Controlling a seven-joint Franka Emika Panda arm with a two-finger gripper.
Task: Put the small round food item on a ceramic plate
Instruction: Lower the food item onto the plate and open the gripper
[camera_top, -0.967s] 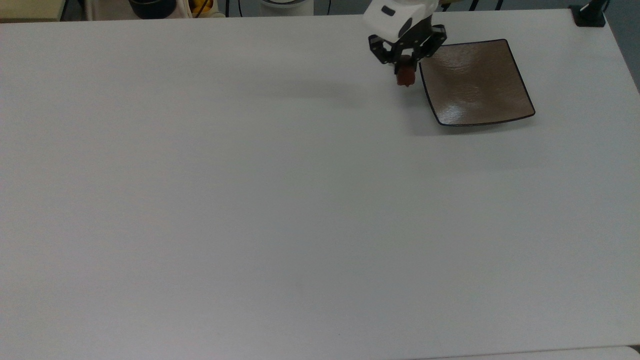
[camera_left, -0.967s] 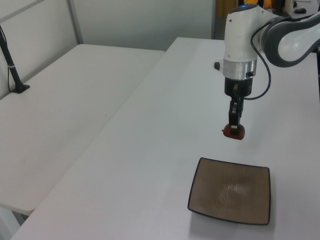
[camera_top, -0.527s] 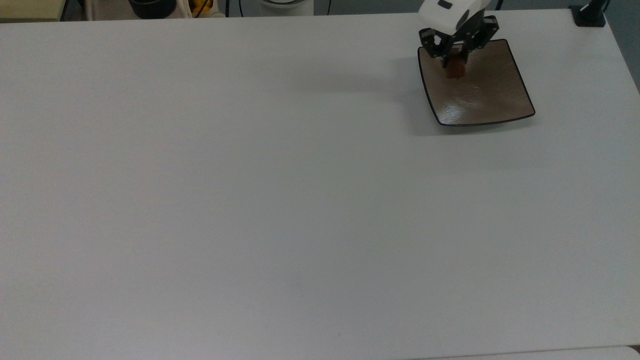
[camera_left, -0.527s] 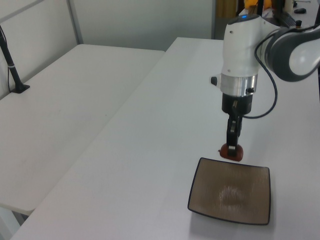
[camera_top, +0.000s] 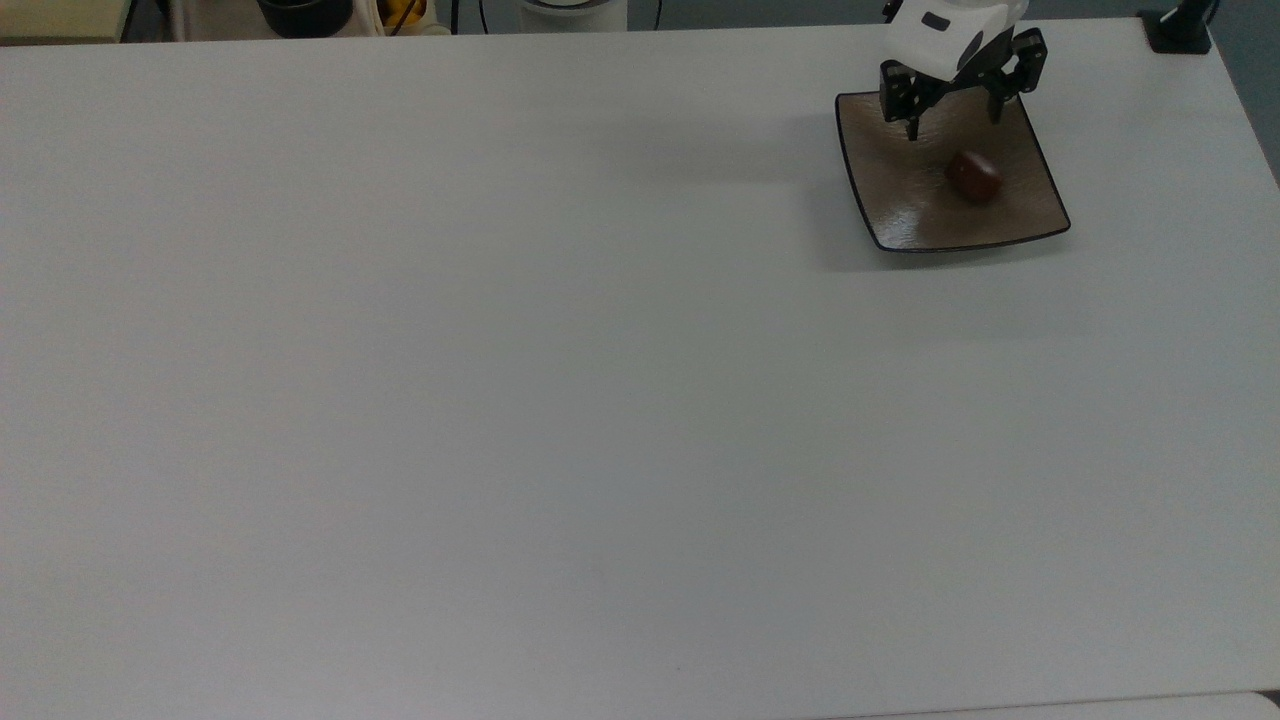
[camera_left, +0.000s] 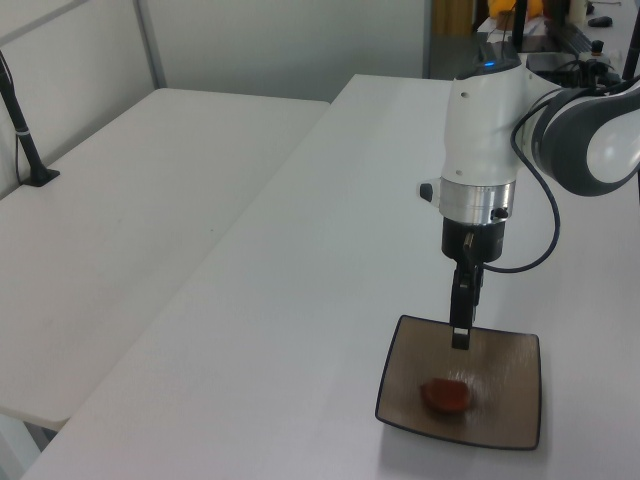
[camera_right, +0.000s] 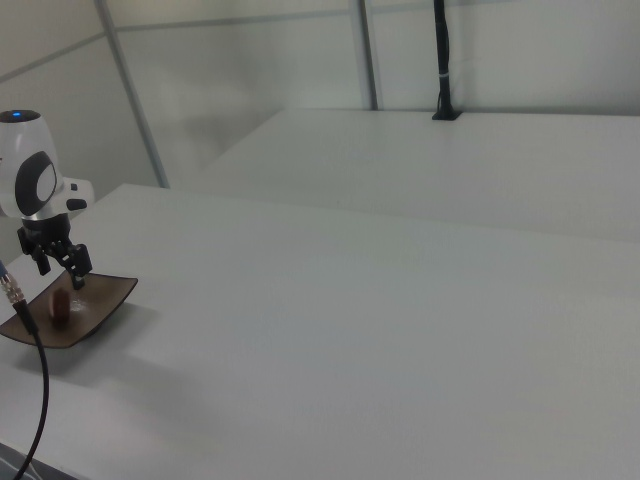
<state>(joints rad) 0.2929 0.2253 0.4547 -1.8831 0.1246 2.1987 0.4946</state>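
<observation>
Chestnut (camera_top: 974, 177) now loose on plate (camera_top: 900, 215)

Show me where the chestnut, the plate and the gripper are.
chestnut (camera_top: 974, 176), top view, its glossy top.
plate (camera_top: 905, 215), top view, bare inner surface near a corner.
gripper (camera_top: 953, 122), top view, midway between fingertips.

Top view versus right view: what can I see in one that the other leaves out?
The top view alone gives the plate's whole square outline, and dark and yellow things past the table's far edge. The right view alone takes in a second table behind, with a black post on it. Both share the open gripper above the plate, and the small brown food item lying on it.
</observation>
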